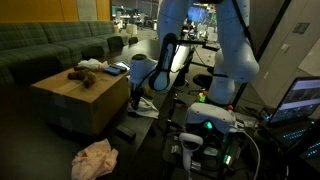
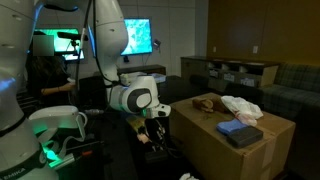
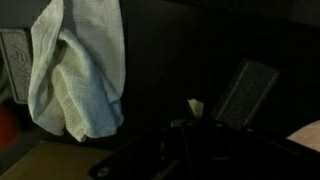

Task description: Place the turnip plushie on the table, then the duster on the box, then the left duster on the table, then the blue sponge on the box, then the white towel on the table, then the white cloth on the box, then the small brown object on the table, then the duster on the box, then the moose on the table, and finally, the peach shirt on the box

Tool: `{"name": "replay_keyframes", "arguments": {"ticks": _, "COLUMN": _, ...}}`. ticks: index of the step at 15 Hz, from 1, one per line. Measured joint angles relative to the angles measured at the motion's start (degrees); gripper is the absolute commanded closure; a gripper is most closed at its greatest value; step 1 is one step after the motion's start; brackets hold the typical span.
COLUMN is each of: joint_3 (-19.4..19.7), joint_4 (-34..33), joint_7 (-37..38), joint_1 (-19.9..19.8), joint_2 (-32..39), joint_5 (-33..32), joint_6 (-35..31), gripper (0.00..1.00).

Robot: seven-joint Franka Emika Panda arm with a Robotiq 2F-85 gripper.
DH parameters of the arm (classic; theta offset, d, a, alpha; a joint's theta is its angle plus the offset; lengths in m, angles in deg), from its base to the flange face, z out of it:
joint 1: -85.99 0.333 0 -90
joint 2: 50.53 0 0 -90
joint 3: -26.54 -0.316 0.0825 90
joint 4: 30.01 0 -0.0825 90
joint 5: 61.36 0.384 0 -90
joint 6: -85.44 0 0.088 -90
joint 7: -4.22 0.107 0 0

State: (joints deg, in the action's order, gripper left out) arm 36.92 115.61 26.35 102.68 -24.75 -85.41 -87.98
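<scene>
- The gripper is seen low beside the box, pointed downward at the end of the white arm.
- Its jaws are brought together, with next to no gap between them.
- Whether anything is pinched there cannot be told, as the jaws are dark and blurred in every view.
- The white towel is shown at the upper left of the wrist view, bunched in soft folds against a dark surface. No contact between it and the gripper can be made out.
- The moose is laid on top of the box, with a white cloth just beside it. A blue sponge is set nearer the box's front edge.
- The peach shirt is seen crumpled on the table in front of the box.
</scene>
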Motion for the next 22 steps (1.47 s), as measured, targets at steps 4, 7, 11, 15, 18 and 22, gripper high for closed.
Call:
{"name": "replay_keyframes", "arguments": {"ticks": 4, "joint_3": 4.1, "joint_4": -0.9, "joint_7": 4.1, "joint_1": 4.3, "joint_2": 6.1, "joint_5": 0.1, "joint_6": -3.5, "gripper": 0.97}}
{"name": "replay_keyframes", "arguments": {"ticks": 7, "joint_3": 4.4, "joint_4": -2.1, "joint_7": 4.8, "joint_1": 5.1, "joint_2": 9.0, "joint_5": 2.6, "joint_6": -4.5, "gripper": 0.97}}
{"name": "replay_keyframes", "arguments": {"ticks": 11, "joint_3": 3.5, "joint_4": -3.9, "joint_7": 0.6, "joint_1": 6.2, "joint_2": 11.6, "joint_5": 13.3, "joint_6": -5.1, "gripper": 0.66}}
{"name": "replay_keyframes", "arguments": {"ticks": 15, "joint_3": 2.3, "joint_4": -5.7, "joint_7": -1.5, "joint_1": 6.3, "joint_2": 12.9, "joint_5": 18.9, "joint_6": -5.2, "gripper": 0.43}}
{"name": "replay_keyframes", "arguments": {"ticks": 18, "joint_3": 2.1, "joint_4": -6.4, "joint_7": -2.3, "joint_1": 6.3, "joint_2": 13.3, "joint_5": 20.9, "joint_6": -5.3, "gripper": 0.21}}
{"name": "replay_keyframes", "arguments": {"ticks": 22, "joint_3": 2.0, "joint_4": -6.6, "joint_7": -2.8, "joint_1": 6.4, "joint_2": 13.3, "joint_5": 21.8, "joint_6": -5.8, "gripper": 0.0}}
